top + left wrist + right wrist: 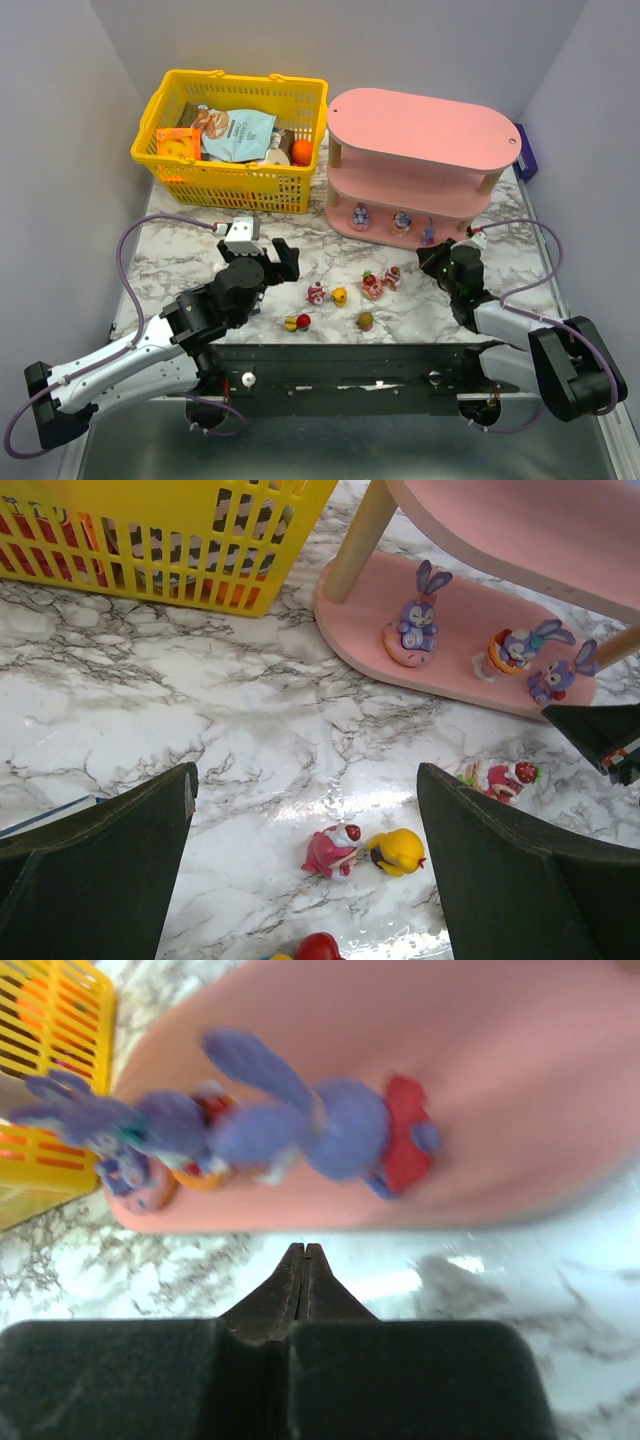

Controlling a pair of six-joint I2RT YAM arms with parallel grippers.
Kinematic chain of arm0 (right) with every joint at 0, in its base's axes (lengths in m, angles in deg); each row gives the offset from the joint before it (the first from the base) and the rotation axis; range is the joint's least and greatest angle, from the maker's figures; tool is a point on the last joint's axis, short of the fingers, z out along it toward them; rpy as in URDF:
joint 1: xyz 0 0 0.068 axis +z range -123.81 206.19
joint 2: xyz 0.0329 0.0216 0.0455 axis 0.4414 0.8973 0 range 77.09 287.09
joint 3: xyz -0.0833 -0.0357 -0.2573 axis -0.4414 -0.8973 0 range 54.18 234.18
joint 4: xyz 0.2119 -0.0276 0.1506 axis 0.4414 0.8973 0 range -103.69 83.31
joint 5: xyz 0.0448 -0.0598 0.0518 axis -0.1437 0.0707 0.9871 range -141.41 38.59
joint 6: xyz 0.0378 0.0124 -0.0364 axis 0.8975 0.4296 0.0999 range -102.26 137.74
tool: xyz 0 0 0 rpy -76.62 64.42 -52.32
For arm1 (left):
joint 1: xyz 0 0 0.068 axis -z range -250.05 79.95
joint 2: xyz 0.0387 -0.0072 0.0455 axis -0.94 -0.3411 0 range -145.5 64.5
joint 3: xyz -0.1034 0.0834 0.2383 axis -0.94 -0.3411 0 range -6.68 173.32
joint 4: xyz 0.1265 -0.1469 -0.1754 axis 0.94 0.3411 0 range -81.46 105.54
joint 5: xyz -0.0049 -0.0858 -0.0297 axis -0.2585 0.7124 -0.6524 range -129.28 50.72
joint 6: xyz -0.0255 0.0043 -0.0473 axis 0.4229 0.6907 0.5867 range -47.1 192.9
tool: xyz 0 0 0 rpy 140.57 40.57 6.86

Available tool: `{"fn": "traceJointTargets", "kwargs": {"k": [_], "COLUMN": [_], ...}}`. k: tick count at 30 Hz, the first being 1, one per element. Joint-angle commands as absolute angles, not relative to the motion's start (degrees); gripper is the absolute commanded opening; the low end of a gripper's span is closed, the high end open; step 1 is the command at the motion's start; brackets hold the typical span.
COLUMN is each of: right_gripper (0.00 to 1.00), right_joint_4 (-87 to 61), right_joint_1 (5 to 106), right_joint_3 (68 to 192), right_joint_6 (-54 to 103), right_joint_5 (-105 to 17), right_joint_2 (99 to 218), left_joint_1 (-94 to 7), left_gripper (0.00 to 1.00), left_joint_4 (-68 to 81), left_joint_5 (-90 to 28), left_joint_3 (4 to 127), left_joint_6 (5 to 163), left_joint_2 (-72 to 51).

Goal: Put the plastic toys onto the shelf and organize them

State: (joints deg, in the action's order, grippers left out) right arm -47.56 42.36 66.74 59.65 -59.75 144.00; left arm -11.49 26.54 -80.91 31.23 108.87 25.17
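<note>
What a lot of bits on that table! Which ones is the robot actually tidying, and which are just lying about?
Part of the job:
- pink shelf
- purple bunny toys, already on its bottom tier
- loose toys in front of it

Just lying about:
- yellow basket
- snack packets inside it
- orange round thing, also inside

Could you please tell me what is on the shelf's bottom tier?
Three purple bunnies stand along the bottom tier's front edge. The upper tiers cover its back, hiding anything there.
</note>
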Motion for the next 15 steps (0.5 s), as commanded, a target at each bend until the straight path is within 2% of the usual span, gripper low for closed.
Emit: {"fn": "traceJointTargets", "kwargs": {"k": [1, 10, 15], "right_gripper": [0.01, 0.01, 0.01], "right_joint_4": [-52.0, -61.0, -65.8], "right_joint_1": [42.4, 42.4, 42.4], "right_joint_3": [61.4, 57.3, 57.3], "right_joint_6": [64.8, 70.3, 76.9], "right_joint_5": [-62.3, -63.9, -64.0], "right_joint_2": [141.8, 141.0, 146.1], "left_joint_1": [-12.0, -12.5, -12.6], "left_gripper": [0.99, 0.99, 0.99], "left_joint_4": [24.5, 24.2, 24.4], "left_joint_5": [-80.2, -79.4, -79.4], "left_joint_3": [30.6, 30.7, 30.7], "left_joint_6": [108.2, 108.1, 108.2], "left_joint_2": [24.9, 24.2, 24.7]}}
